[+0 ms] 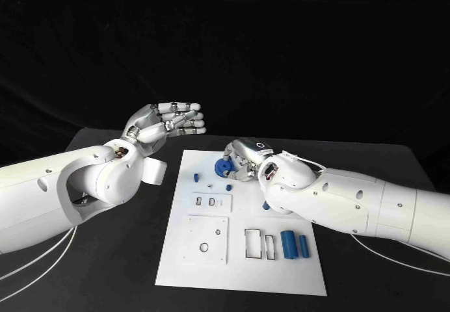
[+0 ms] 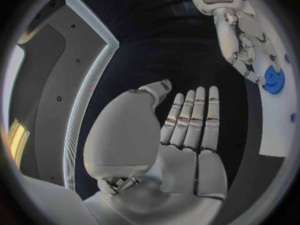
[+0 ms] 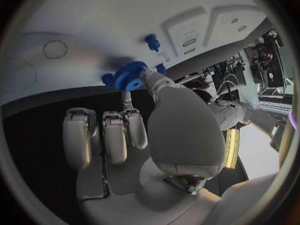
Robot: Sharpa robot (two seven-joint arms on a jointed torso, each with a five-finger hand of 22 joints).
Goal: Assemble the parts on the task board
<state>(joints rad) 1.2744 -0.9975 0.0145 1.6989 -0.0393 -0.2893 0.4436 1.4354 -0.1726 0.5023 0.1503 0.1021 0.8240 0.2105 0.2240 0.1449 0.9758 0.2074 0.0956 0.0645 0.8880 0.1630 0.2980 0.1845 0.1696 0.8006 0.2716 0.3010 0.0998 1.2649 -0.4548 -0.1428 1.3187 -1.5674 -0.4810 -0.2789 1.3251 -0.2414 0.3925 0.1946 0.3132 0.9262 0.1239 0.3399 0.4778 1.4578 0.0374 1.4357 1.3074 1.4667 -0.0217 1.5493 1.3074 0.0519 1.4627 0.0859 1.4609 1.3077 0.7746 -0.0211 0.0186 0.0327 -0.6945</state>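
The right hand (image 1: 246, 158) pinches a blue plastic toothed gear (image 1: 225, 167) near the far edge of the white task board (image 1: 281, 276); 2 blue cylinders (image 1: 294, 244) lie loose near its right edge, so assembly seems early. The left hand (image 1: 167, 122), fingers extended, grasps nothing above the black table (image 1: 103, 273).

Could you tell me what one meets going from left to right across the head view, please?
Left hand → small blue peg → blue gear → right hand → two blue cylinders, all but the left hand over the task board.

No legible text or nos. anywhere.
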